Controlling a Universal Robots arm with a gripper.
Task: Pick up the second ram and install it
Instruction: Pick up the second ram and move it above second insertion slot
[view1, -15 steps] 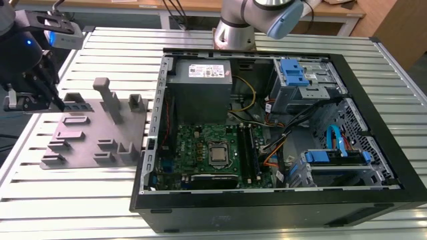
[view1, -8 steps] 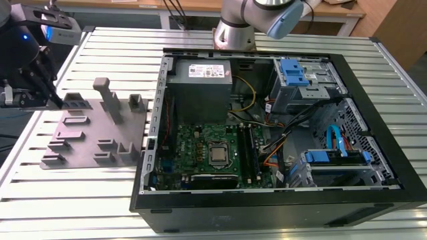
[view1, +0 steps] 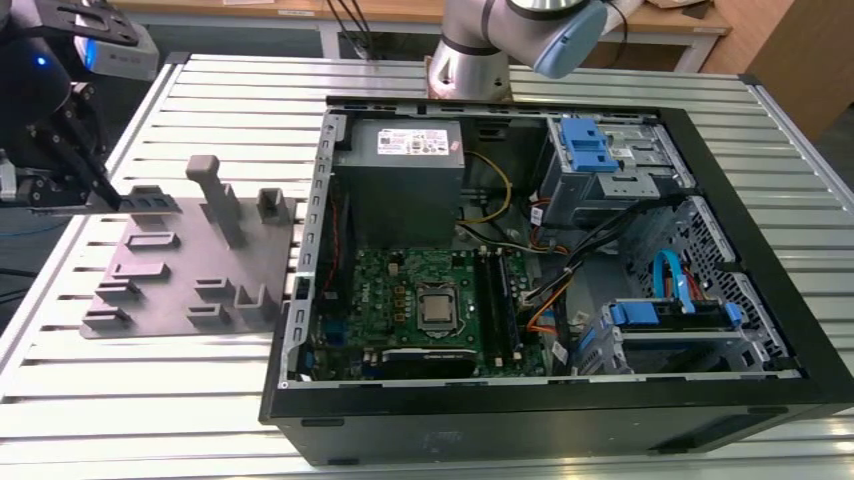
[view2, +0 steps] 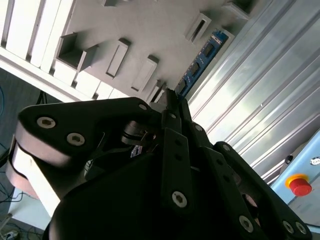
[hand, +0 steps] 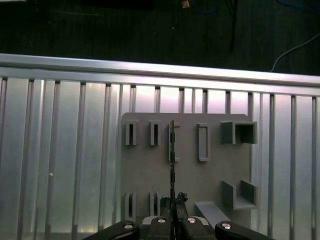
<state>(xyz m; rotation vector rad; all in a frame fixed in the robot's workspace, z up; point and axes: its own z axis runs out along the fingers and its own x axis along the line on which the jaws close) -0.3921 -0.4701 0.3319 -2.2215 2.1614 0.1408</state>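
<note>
Over the grey holder (hand: 210, 185) on the slatted table (hand: 60, 150), the gripper (hand: 172, 204) pinches the ram (hand: 171, 160) near its middle, with a finger pressed to each face. In the first wrist view the ram shows edge-on, a thin dark line running out from the fingertips across the holder, between its slots. It does not touch the holder. In the second wrist view its blue face with dark chips reaches away from the fingertips, past the holder's edge. In the exterior view the holder lies to the exterior view's left of the open case (view1: 747, 400), apart from the motherboard (view1: 394, 280) inside.
</note>
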